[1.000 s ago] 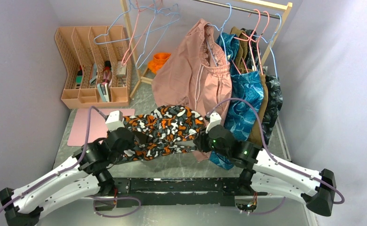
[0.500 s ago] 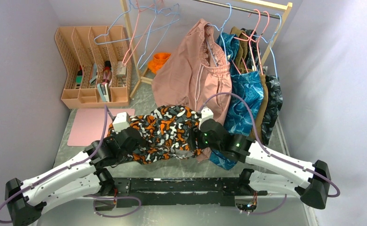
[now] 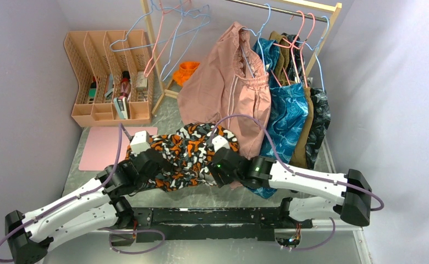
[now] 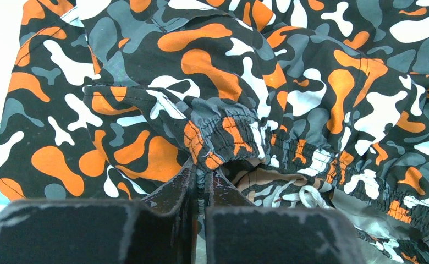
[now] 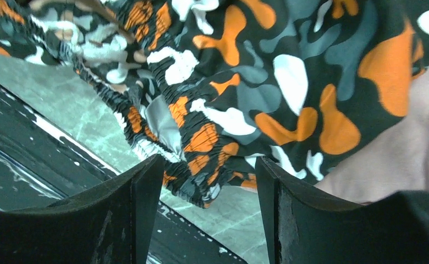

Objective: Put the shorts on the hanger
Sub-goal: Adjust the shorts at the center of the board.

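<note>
The shorts [image 3: 187, 154] lie bunched on the surface [image 3: 171, 115] between my 2 arms. My left gripper [image 4: 198, 176] pinches their waistband; my right gripper [image 5: 207, 170] stands spread around it. The hanger [image 3: 130, 34] hangs well apart, still unthreaded.

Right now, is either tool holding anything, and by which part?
The left tool is shut on the shorts, pinching their gathered elastic waistband. The right tool is open around the fabric, clamping nothing.
</note>
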Controlling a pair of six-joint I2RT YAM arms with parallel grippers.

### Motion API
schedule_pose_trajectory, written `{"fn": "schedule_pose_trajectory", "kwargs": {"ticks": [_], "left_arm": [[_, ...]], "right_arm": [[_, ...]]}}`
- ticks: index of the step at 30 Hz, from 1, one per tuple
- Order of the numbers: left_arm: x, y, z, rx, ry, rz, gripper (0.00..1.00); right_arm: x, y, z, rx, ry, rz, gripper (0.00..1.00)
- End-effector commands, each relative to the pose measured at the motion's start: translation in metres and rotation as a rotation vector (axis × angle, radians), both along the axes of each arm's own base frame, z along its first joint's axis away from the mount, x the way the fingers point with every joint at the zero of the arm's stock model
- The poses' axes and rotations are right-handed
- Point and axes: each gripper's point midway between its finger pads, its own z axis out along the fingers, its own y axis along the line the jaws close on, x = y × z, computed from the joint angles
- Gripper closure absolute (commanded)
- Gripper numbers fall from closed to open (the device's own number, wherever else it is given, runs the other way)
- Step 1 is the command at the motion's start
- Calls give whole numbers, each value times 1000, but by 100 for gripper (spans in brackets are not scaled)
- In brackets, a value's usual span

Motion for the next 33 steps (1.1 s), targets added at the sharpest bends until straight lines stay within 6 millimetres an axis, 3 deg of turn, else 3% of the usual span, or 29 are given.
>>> {"fn": "schedule_pose_trajectory", "kwargs": {"ticks": [1,7,12,15,17,19,23,28,31,33], "left_arm": [[4,-4,6,-25,-26,13,93],[4,-3,11,-31,-30,13,93],[5,-3,26,-50,-56,10,93],[5,0,42,-60,-83,9,93],[5,2,56,-67,-109,2,93],[6,4,73,-75,-143,-9,93],[5,11,123,-126,-255,-36,93],[-1,23,193,-187,-471,-108,93],[-8,38,213,-207,-557,-106,93],[-13,53,210,-227,-569,-60,93]], "right_arm": [[-4,-9,-9,-128,-29,-11,34],[5,-21,-23,-214,-47,-98,40],[19,-22,-17,-242,-106,-166,68],[28,-12,0,-197,-145,-176,86],[34,-4,19,-142,-182,-174,99],[40,-1,44,-74,-233,-182,100],[56,-2,124,126,-369,-252,100],[57,-24,222,514,-544,-325,100],[57,-47,250,634,-584,-419,100],[58,-55,238,618,-575,-463,100]]}}
